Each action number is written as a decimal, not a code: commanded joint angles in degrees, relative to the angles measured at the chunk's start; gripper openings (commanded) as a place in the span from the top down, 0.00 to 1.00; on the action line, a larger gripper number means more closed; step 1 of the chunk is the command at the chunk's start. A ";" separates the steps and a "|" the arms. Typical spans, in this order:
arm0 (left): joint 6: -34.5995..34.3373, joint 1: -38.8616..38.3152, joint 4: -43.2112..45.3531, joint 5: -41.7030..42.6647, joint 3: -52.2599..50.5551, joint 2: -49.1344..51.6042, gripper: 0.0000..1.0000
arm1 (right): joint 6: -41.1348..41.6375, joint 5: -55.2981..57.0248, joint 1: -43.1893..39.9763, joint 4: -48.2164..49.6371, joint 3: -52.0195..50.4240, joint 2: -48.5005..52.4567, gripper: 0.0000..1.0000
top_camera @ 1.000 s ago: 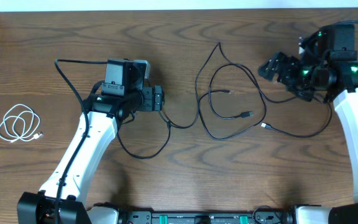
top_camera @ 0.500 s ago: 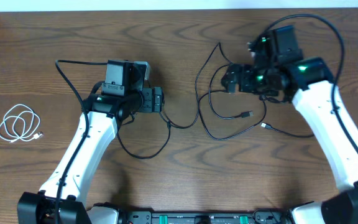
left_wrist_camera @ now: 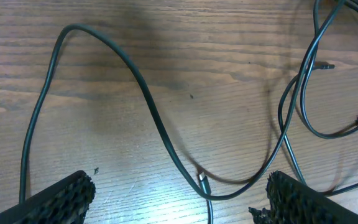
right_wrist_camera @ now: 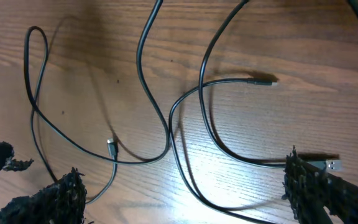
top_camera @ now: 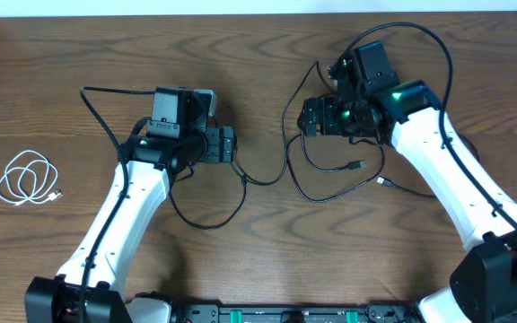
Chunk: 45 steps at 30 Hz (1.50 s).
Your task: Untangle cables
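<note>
The black cables (top_camera: 335,170) lie in loose crossed loops at the table's middle, and one long loop (top_camera: 206,224) trails left under my left arm. The short white cable (top_camera: 27,178) lies coiled apart at the far left. My left gripper (top_camera: 233,144) is open just left of the tangle; in the left wrist view a black cable with a small plug (left_wrist_camera: 201,182) runs on the wood between its fingers (left_wrist_camera: 61,199). My right gripper (top_camera: 303,117) hovers open over the tangle's upper left. In its wrist view crossed black strands (right_wrist_camera: 169,134) lie between its fingers (right_wrist_camera: 328,193), touching neither.
Loose plug ends lie near the tangle (top_camera: 357,166) (top_camera: 382,181). The wooden table's far edge (top_camera: 240,16) runs along the top, against a white surface. The thicker arm wire (top_camera: 447,63) arcs above my right arm.
My right arm has swung left from the table's right side to above the black tangle, gripper still open. The left arm and the cables have not moved.
</note>
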 commanded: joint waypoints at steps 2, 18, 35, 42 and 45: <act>-0.33 -0.07 -0.17 0.31 0.37 -0.46 0.11 | -0.70 1.84 0.39 0.50 0.35 0.00 0.01; -0.31 -0.07 -0.37 0.28 0.37 -0.46 0.11 | -0.68 2.89 0.39 0.59 0.26 0.02 0.01; -0.33 -0.07 -0.35 0.31 0.37 -0.46 0.11 | -0.68 2.84 0.37 0.87 0.26 0.02 0.01; -0.31 -0.07 -0.15 0.28 0.37 -0.46 0.11 | -0.74 2.86 0.37 1.44 0.26 0.02 0.01; -0.33 -0.07 -0.55 0.31 0.37 -0.46 0.11 | -1.42 2.86 0.37 1.44 0.26 0.02 0.01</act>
